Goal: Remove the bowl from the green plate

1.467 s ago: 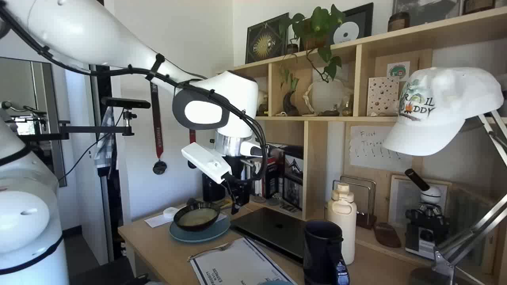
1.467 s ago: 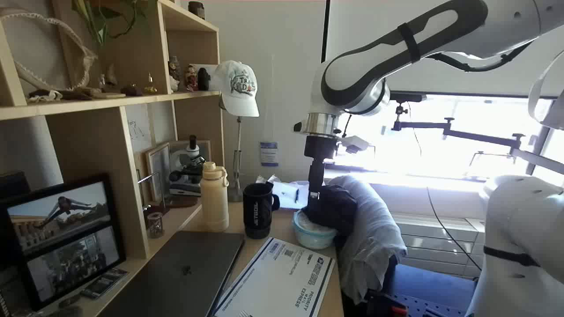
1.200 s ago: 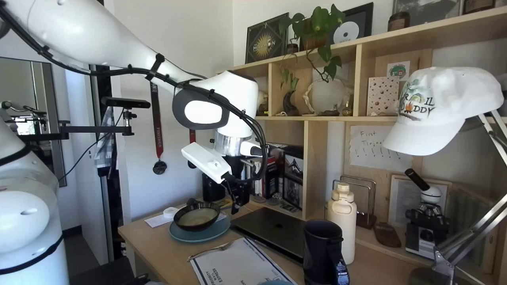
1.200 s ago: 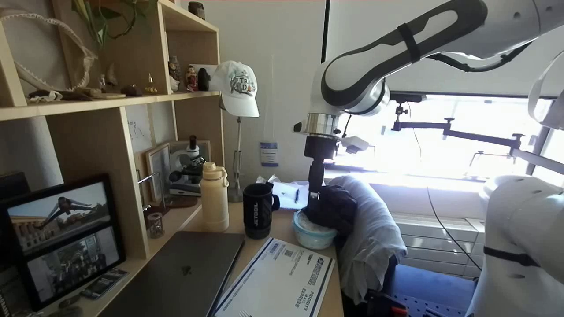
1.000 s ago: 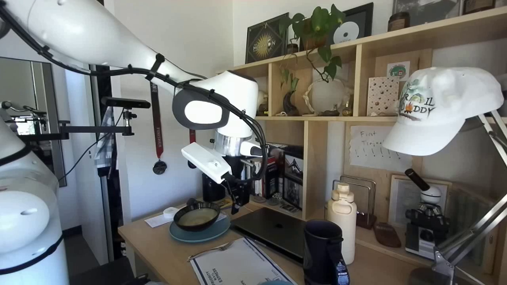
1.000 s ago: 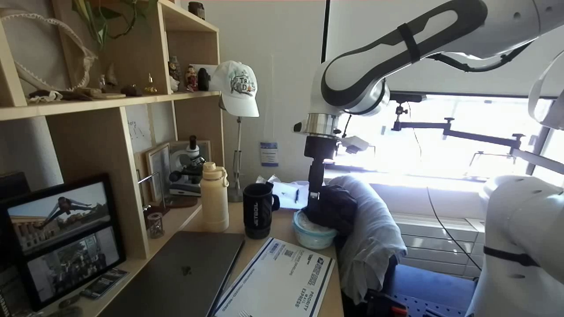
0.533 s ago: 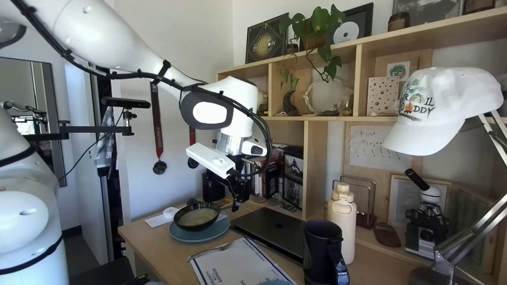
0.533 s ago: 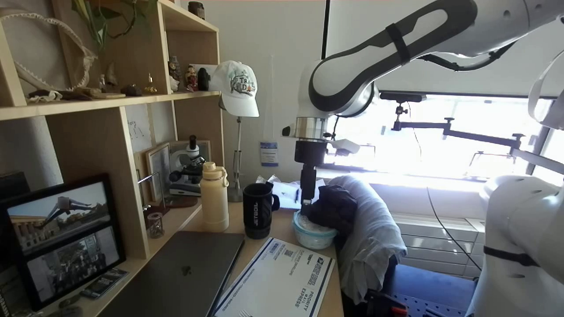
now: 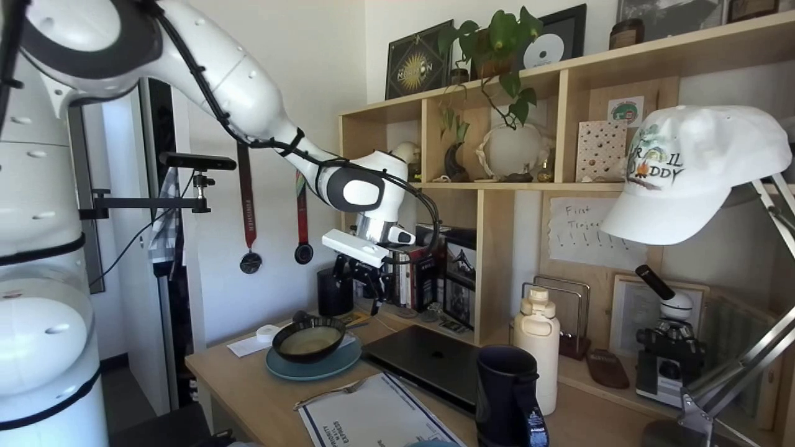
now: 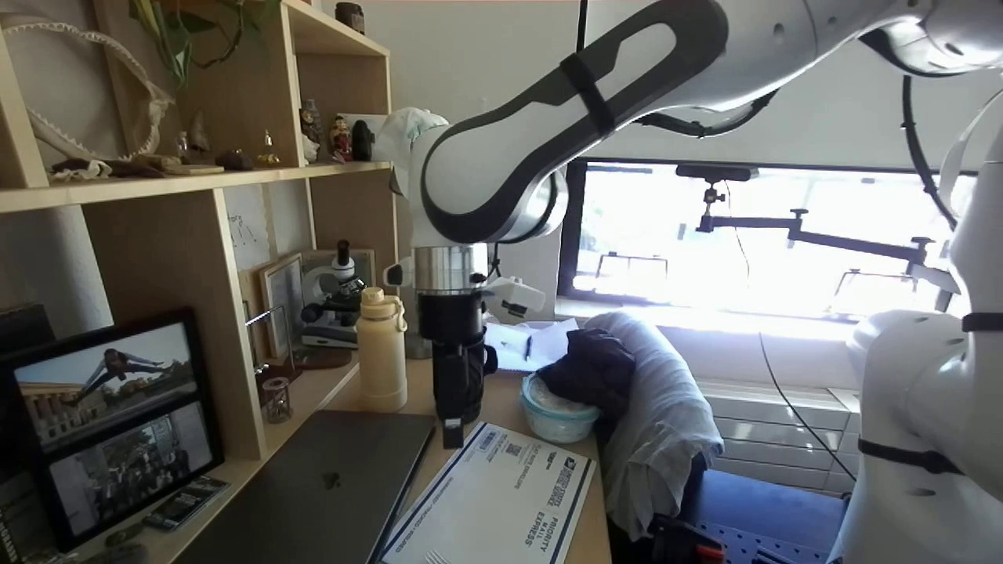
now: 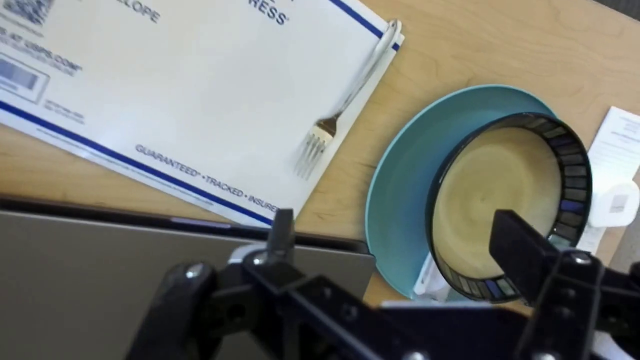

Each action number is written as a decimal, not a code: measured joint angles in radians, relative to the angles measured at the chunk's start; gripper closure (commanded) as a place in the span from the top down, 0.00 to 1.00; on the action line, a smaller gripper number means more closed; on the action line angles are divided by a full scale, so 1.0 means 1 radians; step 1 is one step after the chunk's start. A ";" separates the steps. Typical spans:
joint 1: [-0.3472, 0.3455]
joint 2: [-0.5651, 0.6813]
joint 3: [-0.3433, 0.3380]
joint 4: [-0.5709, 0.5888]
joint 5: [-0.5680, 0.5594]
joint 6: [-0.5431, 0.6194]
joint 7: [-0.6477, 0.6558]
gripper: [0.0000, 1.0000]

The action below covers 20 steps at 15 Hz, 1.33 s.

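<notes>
While the arm (image 9: pixel 248 93) is spanning both exterior views, I'm eyeing the laptop (image 9: pixel 422 360), lying just beside the plate (image 11: pixel 400 200) and probably crowding any set-down there. The plate is lying flat, bearing the bowl (image 11: pixel 492 185), which is sitting off-centre, so in the wrist view teal is showing mostly on one side. My gripper (image 11: pixel 392 230) is hovering above the desk, holding nothing; its pads (image 11: pixel 282 235) are standing wide apart, presumably so one can go inside the bowl, one outside. Only one is overlapping it in that view, so I'm expecting to realign.
</notes>
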 measured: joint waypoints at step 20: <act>-0.143 0.571 0.301 0.349 0.173 -0.012 -0.179 1.00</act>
